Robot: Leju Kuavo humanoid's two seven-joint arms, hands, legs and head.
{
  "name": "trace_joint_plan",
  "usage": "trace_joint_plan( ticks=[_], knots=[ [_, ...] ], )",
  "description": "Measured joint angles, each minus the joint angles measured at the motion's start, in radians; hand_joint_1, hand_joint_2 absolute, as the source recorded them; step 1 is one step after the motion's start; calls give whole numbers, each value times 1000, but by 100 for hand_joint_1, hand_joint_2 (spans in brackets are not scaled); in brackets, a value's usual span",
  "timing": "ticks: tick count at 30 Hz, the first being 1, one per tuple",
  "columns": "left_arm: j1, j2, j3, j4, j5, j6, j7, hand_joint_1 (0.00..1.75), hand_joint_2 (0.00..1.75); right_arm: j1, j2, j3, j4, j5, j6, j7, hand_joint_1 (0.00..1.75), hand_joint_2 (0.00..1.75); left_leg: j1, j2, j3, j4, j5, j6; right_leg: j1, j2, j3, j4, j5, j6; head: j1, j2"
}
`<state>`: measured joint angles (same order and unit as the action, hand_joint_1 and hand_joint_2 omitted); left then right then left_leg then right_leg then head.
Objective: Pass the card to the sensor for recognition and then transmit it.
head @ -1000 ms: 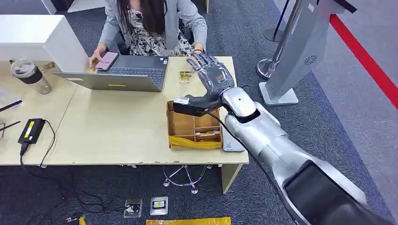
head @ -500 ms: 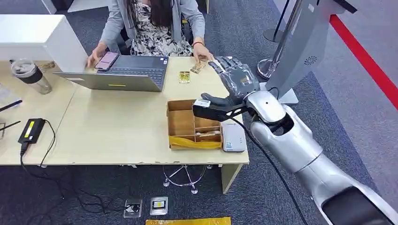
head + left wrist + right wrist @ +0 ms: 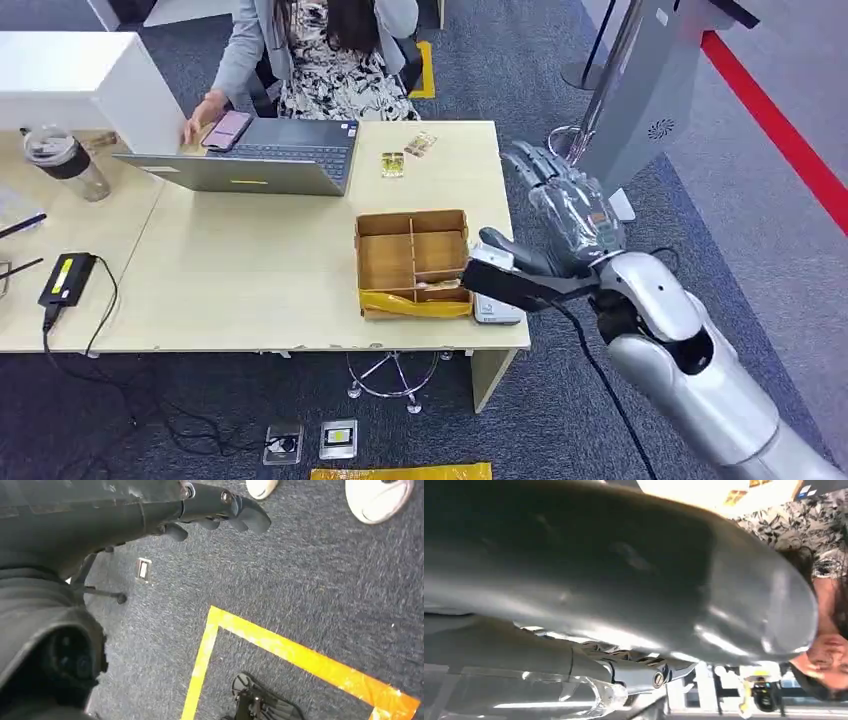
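Two cards lie on the table's far side: one card beside the laptop and a second card a little farther right. A white sensor lies flat at the table's near right corner, beside a cardboard compartment box. My right hand hovers over the table's right edge, above and right of the sensor, fingers spread and holding nothing; its grey cover shows in the right wrist view. My left hand hangs over the carpet, holding nothing, fingers loosely extended.
A person sits behind the table at a grey laptop, one hand on a pink phone. A bottle, a white box and a black charger occupy the left. A grey kiosk stand rises right of the table.
My right hand has swung back from the far side near the person, toward the near right table edge. The person took a card, laid it on the table and withdrew their hand.
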<state>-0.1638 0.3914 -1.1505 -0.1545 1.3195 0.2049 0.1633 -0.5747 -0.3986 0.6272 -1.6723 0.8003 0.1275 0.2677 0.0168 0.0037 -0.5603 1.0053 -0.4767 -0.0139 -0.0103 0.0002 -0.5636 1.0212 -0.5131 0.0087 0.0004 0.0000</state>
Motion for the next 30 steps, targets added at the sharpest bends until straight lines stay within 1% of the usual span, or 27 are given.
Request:
trace_joint_plan(
  ticks=[5,8,10,14,18,19,24,27,30],
  knots=[
    [0,1,1,0,2,11,0,0,0,135,-34,-7,-134,24,-23,67,0,0,0,0,0,0,0,0,0,0,0,0,0,0,0,0],
    [-2,1,1,0,-10,-1,27,0,0,189,-35,-14,-164,82,-36,96,0,0,0,0,0,0,0,0,0,0,0,0,0,0,0,0],
    [-2,0,1,0,-13,-3,40,0,0,218,-35,-15,-164,126,-48,115,0,0,0,0,0,0,0,0,0,0,0,0,0,0,1,0],
    [-2,0,0,0,-20,4,43,0,0,253,-35,-22,-153,190,-108,118,0,0,0,0,0,0,0,0,0,0,0,0,0,0,0,0],
    [-5,0,0,0,-25,-1,49,0,0,261,-20,-23,-80,217,-153,112,0,0,0,0,0,0,0,0,0,0,1,0,0,0,0,0],
    [-5,1,-1,0,-27,-1,49,0,0,262,-13,-23,-56,224,-165,112,0,175,0,0,0,0,0,0,0,0,0,0,0,0,1,0],
    [-6,2,-1,0,-27,-11,49,0,0,262,35,-17,28,225,-191,112,0,175,0,0,-1,0,0,0,0,0,0,0,0,0,0,0],
    [-6,3,-1,0,-27,-15,49,0,0,260,63,-11,54,225,-188,109,0,175,0,0,-1,-1,0,0,0,0,0,0,0,0,0,0],
    [-6,3,-1,0,-24,-23,49,0,0,256,103,0,81,230,-171,109,0,175,0,0,-1,-1,0,0,0,0,0,0,0,0,0,0]
  ],
)
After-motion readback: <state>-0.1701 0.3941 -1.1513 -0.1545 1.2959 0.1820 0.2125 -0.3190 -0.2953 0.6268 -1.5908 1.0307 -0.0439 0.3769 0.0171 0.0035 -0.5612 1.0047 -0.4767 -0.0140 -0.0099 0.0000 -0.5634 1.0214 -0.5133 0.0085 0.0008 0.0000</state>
